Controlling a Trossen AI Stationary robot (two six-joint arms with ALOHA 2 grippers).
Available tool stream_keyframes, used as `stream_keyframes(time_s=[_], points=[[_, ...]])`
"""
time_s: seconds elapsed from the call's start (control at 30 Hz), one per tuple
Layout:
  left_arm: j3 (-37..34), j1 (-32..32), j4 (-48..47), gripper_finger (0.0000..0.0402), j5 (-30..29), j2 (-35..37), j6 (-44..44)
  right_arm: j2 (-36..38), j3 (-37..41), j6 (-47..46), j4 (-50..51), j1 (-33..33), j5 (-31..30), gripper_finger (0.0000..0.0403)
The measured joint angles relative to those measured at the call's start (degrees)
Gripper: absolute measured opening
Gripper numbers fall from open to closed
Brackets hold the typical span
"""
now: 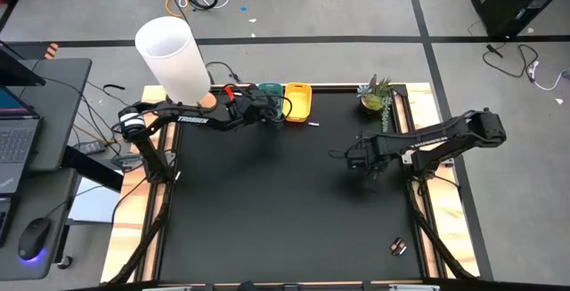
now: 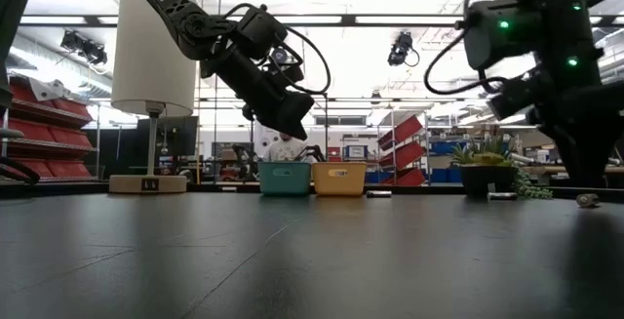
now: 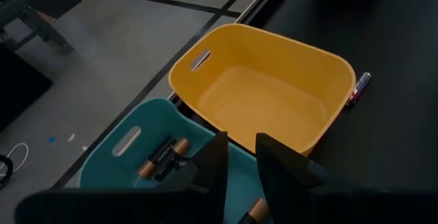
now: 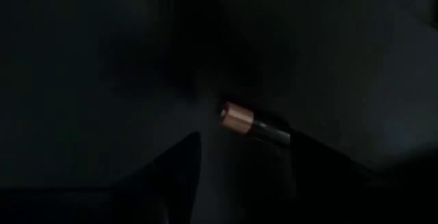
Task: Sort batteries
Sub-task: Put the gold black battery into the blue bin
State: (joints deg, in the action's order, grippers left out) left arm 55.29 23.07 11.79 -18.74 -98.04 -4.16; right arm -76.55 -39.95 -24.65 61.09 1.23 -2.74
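A black battery [image 4: 254, 123] with a copper end lies between the right hand's [image 4: 239, 157] parted fingers.

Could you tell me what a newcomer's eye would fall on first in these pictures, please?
Probably the bright teal bin and yellow bin side by side at the table's far edge, with the left end effector hovering over the teal one, where batteries already lie. Next, the right end effector low over the dark table, its fingers straddling a copper-ended battery.

Left gripper [image 1: 272, 110] reaches forward, jaws narrowly parted; right gripper [image 1: 358, 162] angled down, jaws apart
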Motion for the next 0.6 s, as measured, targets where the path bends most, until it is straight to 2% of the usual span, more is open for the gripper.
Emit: stream_keyframes(time_s=[0.1,0.3,0.6], points=[[0.00,0.00,0.41,0.0090,0.00,0.00,0.53,-0.02,2.57,2.76,-1.85,1.46,-1.20,0.0199],[0.00,0.00,0.28,0.0090,0.00,0.00,1.44,-2.07,3.11,1.24,-2.65,1.84,-2.55,0.0188],[0.00,0.00,-0.20,0.0090,-0.01,0.00,1.42,-10.60,2.45,5.28,-4.35,1.58,-3.49,0.0169]])
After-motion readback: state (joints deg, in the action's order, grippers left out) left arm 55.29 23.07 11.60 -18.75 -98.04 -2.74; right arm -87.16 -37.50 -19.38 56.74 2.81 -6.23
